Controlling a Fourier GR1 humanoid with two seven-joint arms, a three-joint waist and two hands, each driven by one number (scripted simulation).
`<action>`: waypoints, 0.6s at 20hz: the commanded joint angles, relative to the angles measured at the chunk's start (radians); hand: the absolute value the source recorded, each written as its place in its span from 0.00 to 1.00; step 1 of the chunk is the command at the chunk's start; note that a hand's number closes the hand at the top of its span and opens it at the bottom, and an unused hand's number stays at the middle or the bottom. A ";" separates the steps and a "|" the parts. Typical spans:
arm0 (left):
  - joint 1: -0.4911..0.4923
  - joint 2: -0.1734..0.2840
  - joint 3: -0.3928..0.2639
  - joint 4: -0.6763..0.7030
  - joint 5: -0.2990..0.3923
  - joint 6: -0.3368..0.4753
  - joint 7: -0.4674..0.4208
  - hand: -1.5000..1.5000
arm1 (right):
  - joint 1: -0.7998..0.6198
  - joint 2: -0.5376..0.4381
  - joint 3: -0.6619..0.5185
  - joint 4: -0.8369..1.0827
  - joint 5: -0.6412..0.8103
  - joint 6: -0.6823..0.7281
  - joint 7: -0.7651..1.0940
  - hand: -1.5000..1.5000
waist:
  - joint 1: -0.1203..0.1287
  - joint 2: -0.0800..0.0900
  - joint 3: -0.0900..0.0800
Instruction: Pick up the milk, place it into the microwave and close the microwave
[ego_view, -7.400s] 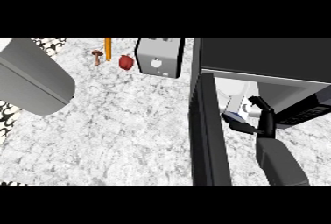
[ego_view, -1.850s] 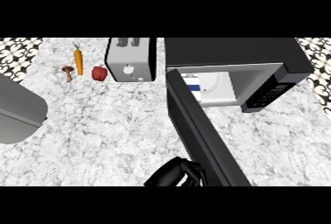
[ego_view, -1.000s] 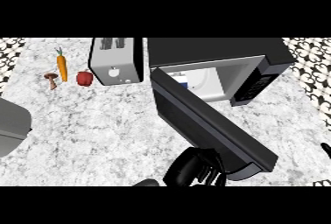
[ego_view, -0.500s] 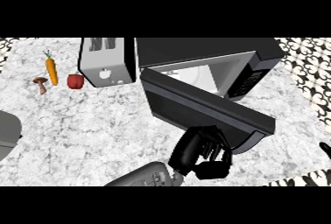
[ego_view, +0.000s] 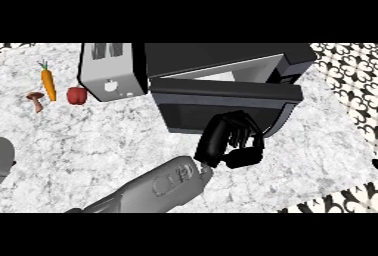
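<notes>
The black microwave (ego_view: 221, 57) stands at the back of the marble counter. Its door (ego_view: 221, 97) is swung nearly to, leaving only a thin pale strip of the inside (ego_view: 229, 74) showing above it. The milk is hidden behind the door. My left hand (ego_view: 225, 142) comes up from the lower left on its grey forearm (ego_view: 159, 185). It is open, with relaxed fingers (ego_view: 238, 120) touching the door's lower front face.
A silver toaster (ego_view: 107, 70) stands against the microwave's left side. Left of it lie a red pepper (ego_view: 76, 95), a carrot (ego_view: 48, 85) and a mushroom (ego_view: 35, 98). The counter ends at the right, where patterned floor (ego_view: 347, 75) shows.
The door has swung from wide open to almost closed, with my left hand following against its outer face. The view has turned, so the microwave now sits more to the centre.
</notes>
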 joint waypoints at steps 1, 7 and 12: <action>-0.074 -0.002 0.050 0.060 0.062 0.011 -0.023 1.00 | -0.002 -0.026 -0.009 -0.014 -0.035 0.014 0.016 0.00 | -0.025 0.010 0.000; -0.125 -0.002 0.096 0.134 0.150 -0.011 -0.069 1.00 | -0.012 -0.037 -0.016 -0.021 -0.065 -0.009 0.040 0.00 | -0.028 0.018 0.000; -0.170 -0.002 0.146 0.188 0.223 -0.038 -0.097 1.00 | -0.022 -0.061 -0.040 -0.026 -0.095 -0.008 0.049 0.00 | -0.043 0.022 0.000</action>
